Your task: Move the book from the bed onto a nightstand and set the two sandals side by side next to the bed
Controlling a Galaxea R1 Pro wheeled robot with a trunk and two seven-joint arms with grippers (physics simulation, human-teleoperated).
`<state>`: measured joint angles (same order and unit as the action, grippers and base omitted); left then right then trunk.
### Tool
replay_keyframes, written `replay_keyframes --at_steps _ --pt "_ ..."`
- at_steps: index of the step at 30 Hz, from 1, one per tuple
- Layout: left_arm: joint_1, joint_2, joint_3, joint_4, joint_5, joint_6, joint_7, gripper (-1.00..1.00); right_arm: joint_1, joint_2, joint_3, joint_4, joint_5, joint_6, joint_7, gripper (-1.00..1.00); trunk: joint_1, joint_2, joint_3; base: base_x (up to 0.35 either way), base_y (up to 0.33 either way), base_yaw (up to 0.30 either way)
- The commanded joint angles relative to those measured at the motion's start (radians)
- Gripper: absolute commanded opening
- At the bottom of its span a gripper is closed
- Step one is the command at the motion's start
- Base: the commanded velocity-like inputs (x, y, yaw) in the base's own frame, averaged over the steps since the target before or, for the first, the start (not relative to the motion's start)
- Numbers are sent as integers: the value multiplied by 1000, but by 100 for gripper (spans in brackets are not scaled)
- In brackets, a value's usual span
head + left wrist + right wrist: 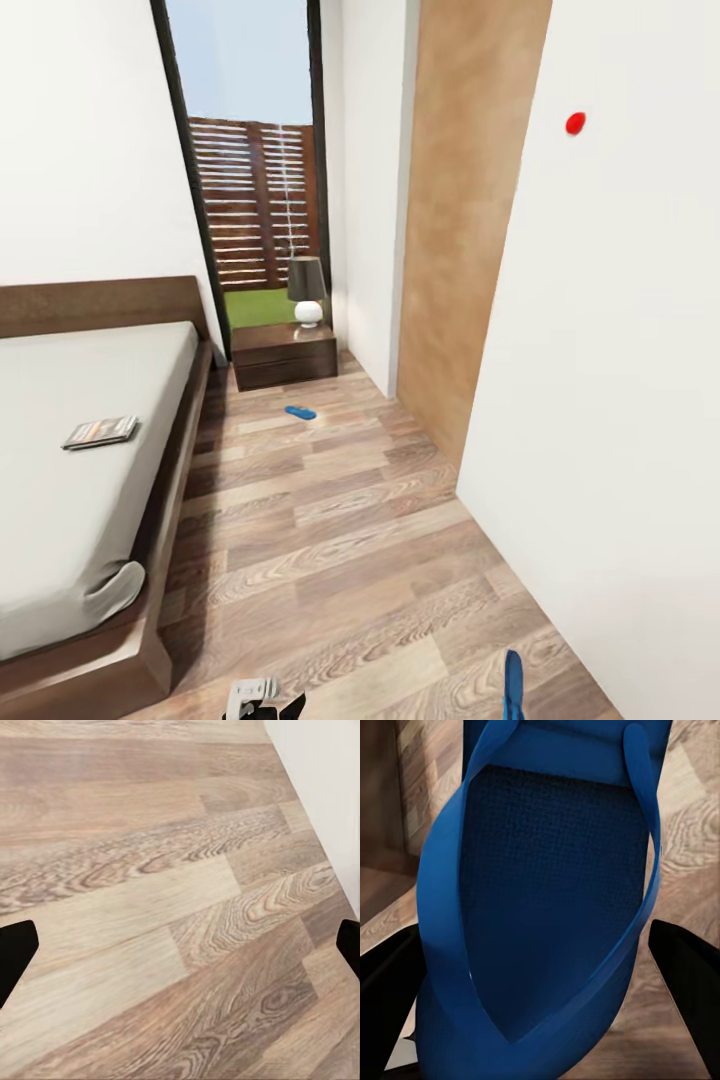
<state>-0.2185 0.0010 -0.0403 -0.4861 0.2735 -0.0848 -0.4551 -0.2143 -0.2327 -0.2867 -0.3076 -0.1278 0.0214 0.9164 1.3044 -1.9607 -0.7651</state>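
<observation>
While our right gripper (540, 1020) hangs low at the head view's bottom edge, it looks to be pinching a blue sandal (551, 892): the wrist cam has the sole and toe strap right between the two dark fingers, tho actual contact is hidden, so we call it a grip by judgement only. That sandal (513, 685) shows on edge, long axis running away from us, close to the white wall (620, 400). Our left gripper (180, 945) is spread wide w/ nothing between the tips, just the wood floor (150, 870).

Outward: the 2nd sandal (300, 412) lies flat on the floor ahead, just in front of the nightstand (284, 355), near the bed (90, 470) frame. The book (100, 432) rests on the mattress to our left.

We reckon the held one must go fwd & left to sit beside its mate; the right arm has it already.
</observation>
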Motion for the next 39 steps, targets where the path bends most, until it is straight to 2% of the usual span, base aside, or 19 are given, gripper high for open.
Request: replay_keyframes --at_steps 1,17,29,39 --pt "-1 1 -4 1 6 -4 0 100 0 0 -2 1 -6 2 4 -100 0 0 -1 308 -103 252" --pt "-1 1 -4 1 7 -4 0 100 0 1 -2 1 -6 2 4 -100 0 0 -2 309 -99 44" --pt "-1 1 -4 1 7 -4 0 100 0 2 -2 1 -6 2 5 -100 0 0 -2 322 -11 7" --pt "-1 1 -4 1 7 -4 0 100 0 3 -2 1 -6 3 4 -100 0 0 -2 325 0 250"
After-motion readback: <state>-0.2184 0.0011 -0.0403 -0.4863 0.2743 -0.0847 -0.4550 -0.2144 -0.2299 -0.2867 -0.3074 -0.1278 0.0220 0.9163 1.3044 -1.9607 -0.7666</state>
